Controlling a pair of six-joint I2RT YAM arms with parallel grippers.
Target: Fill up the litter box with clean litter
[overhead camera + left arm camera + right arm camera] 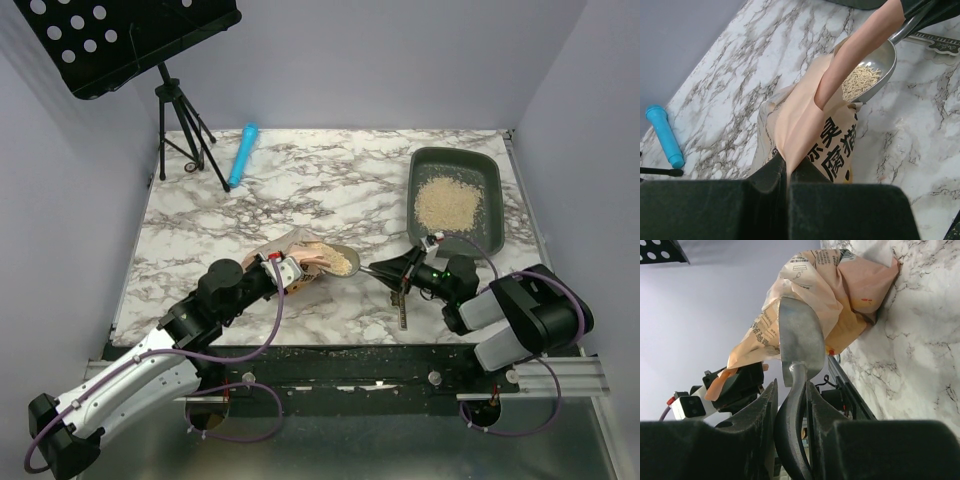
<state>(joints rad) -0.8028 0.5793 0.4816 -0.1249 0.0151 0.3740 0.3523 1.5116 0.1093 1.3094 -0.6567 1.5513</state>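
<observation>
The left claw (788, 172) is clamped tight on a fold of the orange bag (805, 125). The right claw (792, 390) grips the dark handle of the metal scoop (879, 60), whose bowl sits at the bag's mouth with some pale litter (860, 80) in it. The litter box (455, 153) sits at the table's (300, 180) far right corner, well apart from the bag, with a loose pile (447, 203) of litter inside.

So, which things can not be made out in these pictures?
- Left wrist view: how full the bag is; its own folds cover the inside.
- Right wrist view: the scoop shows only its underside, so its load is hidden.
- Top view: the music stand is cut off by the upper left edge.
</observation>
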